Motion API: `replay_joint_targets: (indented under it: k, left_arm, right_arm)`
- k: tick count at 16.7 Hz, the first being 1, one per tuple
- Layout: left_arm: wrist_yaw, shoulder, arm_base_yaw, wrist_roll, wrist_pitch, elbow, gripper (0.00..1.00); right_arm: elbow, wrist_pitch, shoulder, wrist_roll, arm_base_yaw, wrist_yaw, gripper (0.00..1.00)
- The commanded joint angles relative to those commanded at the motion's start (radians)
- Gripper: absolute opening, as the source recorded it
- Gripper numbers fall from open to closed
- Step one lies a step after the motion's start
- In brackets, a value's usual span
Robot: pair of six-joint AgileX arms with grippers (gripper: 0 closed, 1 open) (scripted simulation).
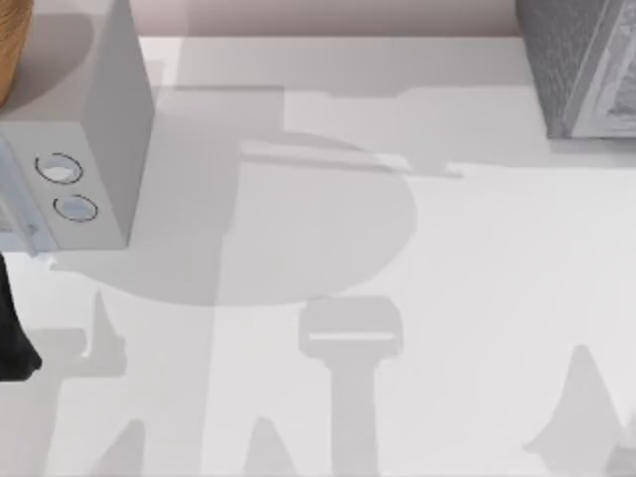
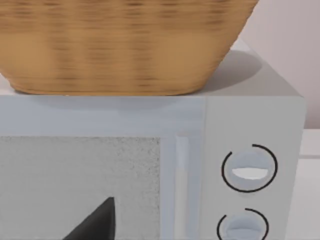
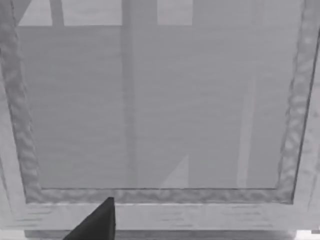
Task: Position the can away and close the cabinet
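Looking down from the top view, the cabinet (image 1: 581,70) sits at the upper right of the frame, a dark grey speckled block with a paler, white-edged face on its right side; the frame's top and right edges cut it off, so its full shape cannot be read. At the upper left stands a pale grey box (image 1: 94,129) with two round dials, also cut by the edge, with a sliver of a woven basket (image 1: 12,50) on it. A dark arm part (image 1: 15,328) pokes in at the left edge over the white table (image 1: 467,328). In the left wrist view, the basket (image 2: 125,45) rests on top of the pale grey box (image 2: 250,120), and one dark fingertip of the left gripper (image 2: 95,225) rises at the lower left; whether that tool is wide or narrow I cannot tell. In the right wrist view, the cabinet's door panel (image 3: 160,105) spreads across the frame, smooth grey inside a rough, pale border, its outer edges cropped. One dark fingertip of the right gripper (image 3: 95,225) shows at the lower left, its spread equally impossible to judge.
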Motion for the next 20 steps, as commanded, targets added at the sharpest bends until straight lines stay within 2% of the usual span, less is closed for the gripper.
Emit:
replay_joint_targets:
  k: [9,17,20]
  left_arm:
    - [0.000,0.000,0.000,0.000,0.000,0.000,1.00]
    - [0.000,0.000,0.000,0.000,0.000,0.000,1.00]
    - [0.000,0.000,0.000,0.000,0.000,0.000,1.00]
  right_arm:
    - [0.084,0.282,0.365,0.002,-0.239,-0.240,1.00]
    - [0.086,0.295,0.380,0.001,-0.248,-0.250,1.00]
    - [0.130,0.245,0.388,0.008,-0.258,-0.255,1.00]
